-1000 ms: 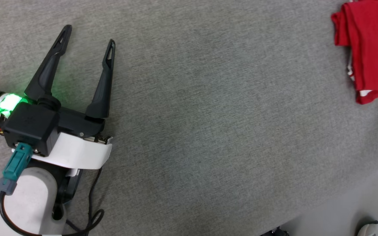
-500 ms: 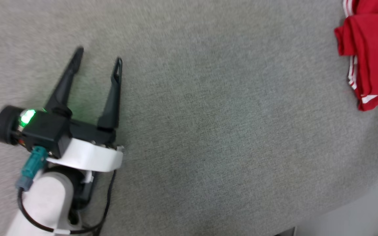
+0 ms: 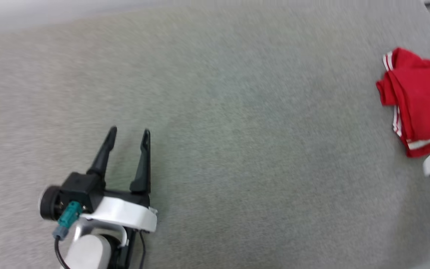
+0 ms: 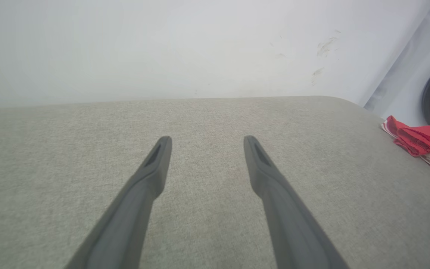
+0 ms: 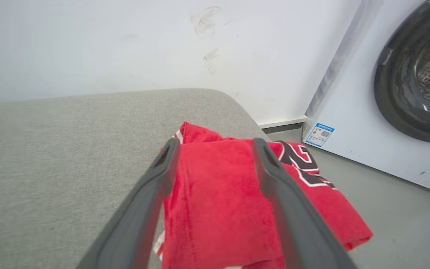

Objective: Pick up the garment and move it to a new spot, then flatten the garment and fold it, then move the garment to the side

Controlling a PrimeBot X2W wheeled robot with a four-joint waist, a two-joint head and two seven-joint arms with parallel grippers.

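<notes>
Grey fabric bench (image 3: 237, 112), white wall (image 5: 88, 45) behind; washing machine (image 5: 379, 123) on the floor off the bench's right end.

Garment (image 3: 413, 89): red, folded into a loose bundle at the bench's far right edge. White-striped trim shows on its left side. The part bearing black numerals hangs over the edge.

Left claw (image 3: 130, 130): released, fingers spread, nothing between them, over bare bench well apart from the garment.

Right claw (image 5: 215, 142): released, fingers spread above the bundle, no cloth pinched. Contact with cloth: cannot tell.
</notes>
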